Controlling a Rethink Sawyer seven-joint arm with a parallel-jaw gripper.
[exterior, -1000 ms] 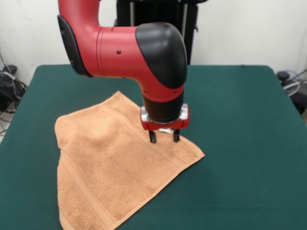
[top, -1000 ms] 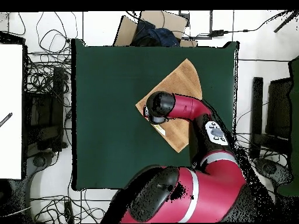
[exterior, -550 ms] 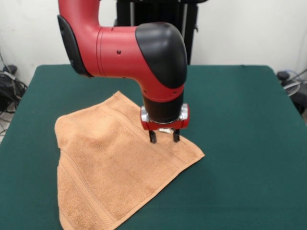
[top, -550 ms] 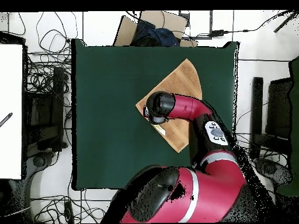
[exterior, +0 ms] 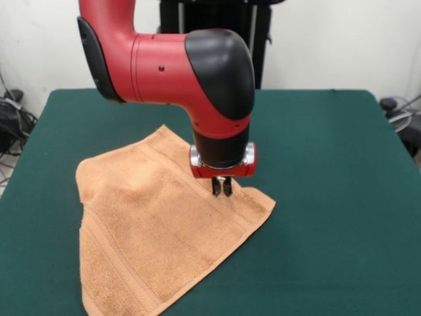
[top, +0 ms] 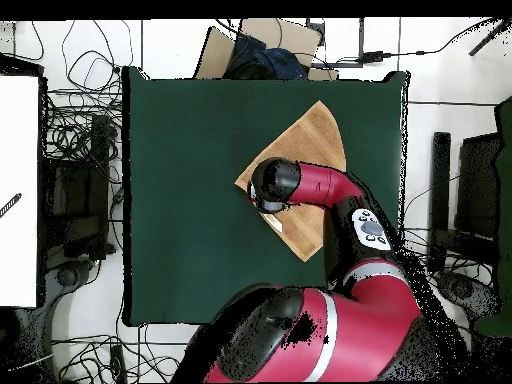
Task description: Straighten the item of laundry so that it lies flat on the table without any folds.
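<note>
The end effector [exterior: 222, 187] was clenched on the towel [exterior: 151, 230] near its right-hand corner; the cloth spread leftward and nearer across the green tabletop [exterior: 329, 197].

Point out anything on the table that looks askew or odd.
The towel lies skewed to the table edges, its near-left part folded along a ridge. The gripper has its fingers shut on the towel near one corner.
</note>
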